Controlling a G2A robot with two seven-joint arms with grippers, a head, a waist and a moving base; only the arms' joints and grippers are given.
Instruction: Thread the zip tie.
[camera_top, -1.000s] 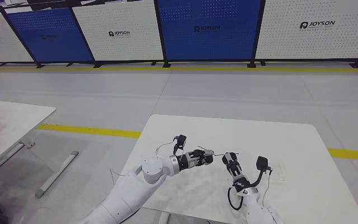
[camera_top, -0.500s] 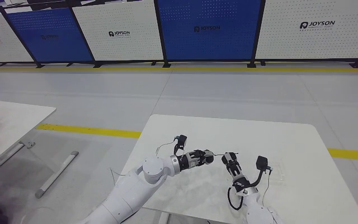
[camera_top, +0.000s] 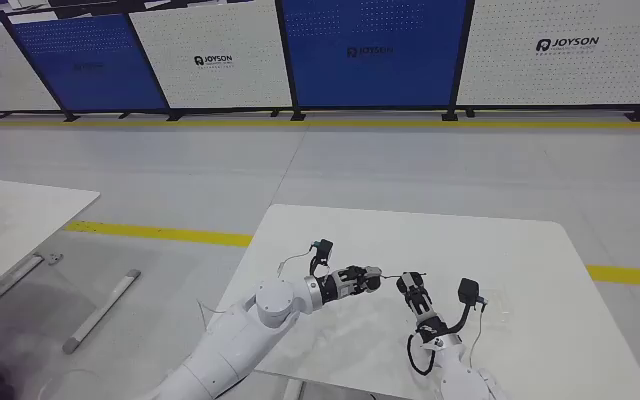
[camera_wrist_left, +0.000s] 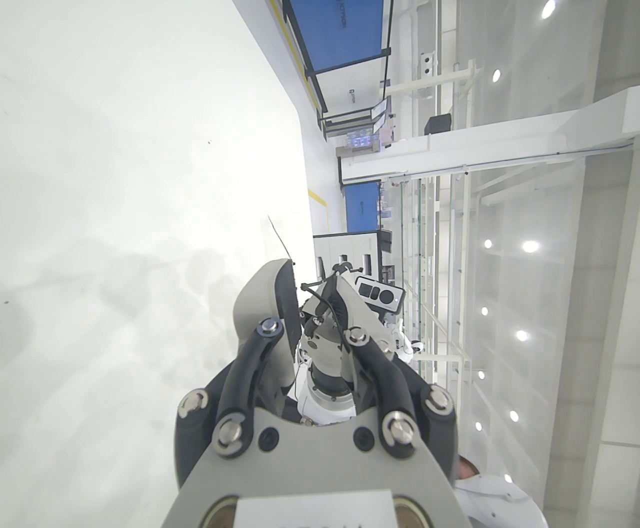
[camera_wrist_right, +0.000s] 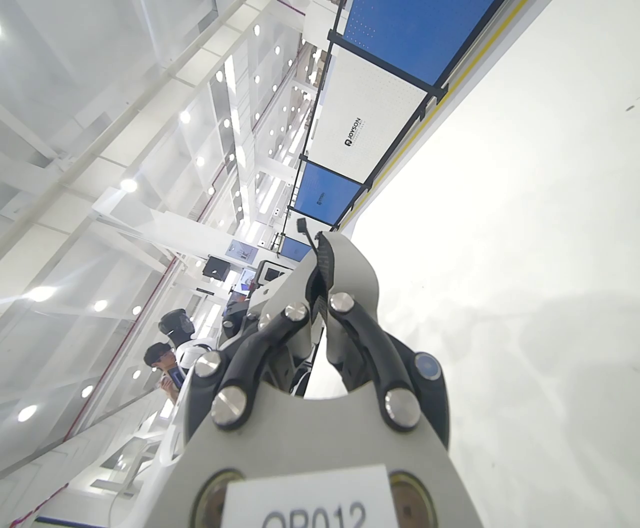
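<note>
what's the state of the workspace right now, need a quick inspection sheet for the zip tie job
surface: white table, a few tiny dark specks, no damage seen
job's things: black zip tie held above the table between the two arms, its head past the right pincer's tips, its thin tail by the left pincer
clutter: faint pale mark on the table beside the right arm, too faint to name
grippers: right pincer shut on the zip tie; left pincer at the tail, grip unclear
cables: thin pale cable off the left wrist; black cable looped at the right forearm
surroundings: blue and white panels, yellow floor line, second white table
</note>
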